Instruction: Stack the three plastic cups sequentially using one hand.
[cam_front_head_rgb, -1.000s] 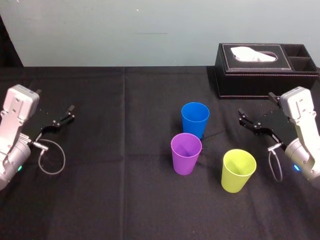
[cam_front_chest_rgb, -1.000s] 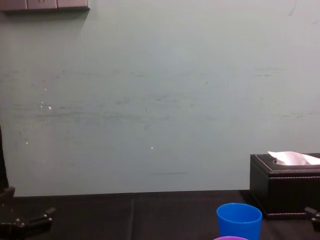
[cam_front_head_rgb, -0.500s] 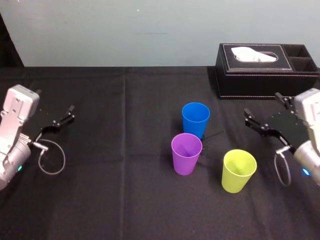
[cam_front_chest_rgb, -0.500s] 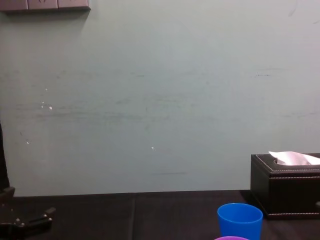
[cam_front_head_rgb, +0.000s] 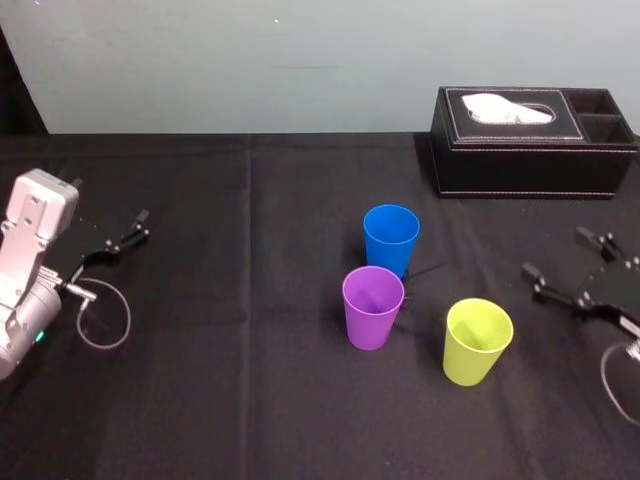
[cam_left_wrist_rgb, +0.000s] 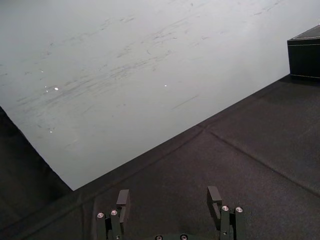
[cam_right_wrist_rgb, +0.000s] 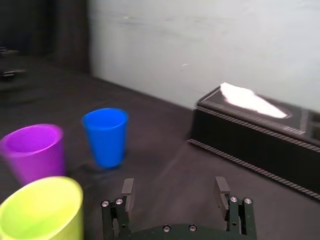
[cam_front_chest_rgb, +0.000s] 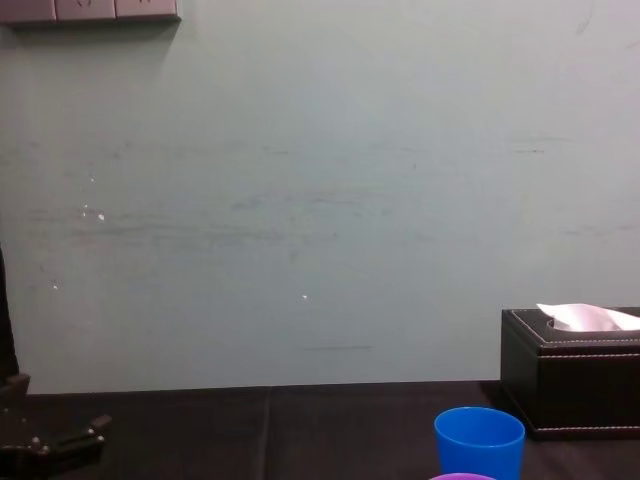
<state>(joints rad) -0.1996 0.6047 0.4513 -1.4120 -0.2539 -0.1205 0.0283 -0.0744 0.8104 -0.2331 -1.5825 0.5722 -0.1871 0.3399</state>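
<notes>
Three plastic cups stand upright and apart on the black table: a blue cup farthest back, a purple cup just in front of it, and a yellow-green cup to the right front. My right gripper hangs open and empty at the table's right edge, to the right of the yellow-green cup. Far to the left, my left gripper rests open with nothing in it.
A black leather tissue box with a white tissue sits at the back right against the pale wall. A grey cable loop lies by the left arm. Bare black cloth spreads between the left gripper and the cups.
My right arm has drawn back to the right toward the table's right edge, its gripper staying open. The cups and the left arm have not moved.
</notes>
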